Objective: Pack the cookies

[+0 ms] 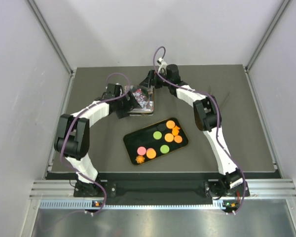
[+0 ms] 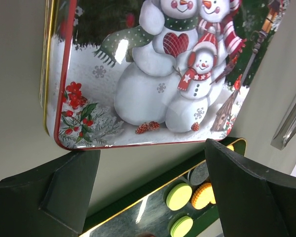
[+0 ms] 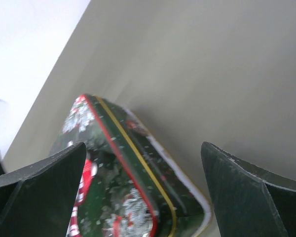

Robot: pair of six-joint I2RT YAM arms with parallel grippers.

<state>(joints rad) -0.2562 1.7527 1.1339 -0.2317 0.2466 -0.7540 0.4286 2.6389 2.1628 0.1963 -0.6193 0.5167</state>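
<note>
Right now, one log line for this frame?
left end effector: open, facing snowman tin | right end effector: open, over tin edge | cookies: on black tray

Robot lab test cell: plain pale grey panel walls (image 1: 15,74), dark grey matte tabletop (image 1: 237,108), slotted aluminium base rail (image 1: 54,188) w/ two arms bolted on.

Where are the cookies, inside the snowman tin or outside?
Outside. The cookies I can see lie on the dark tray, apart from the snowman tin.
</note>
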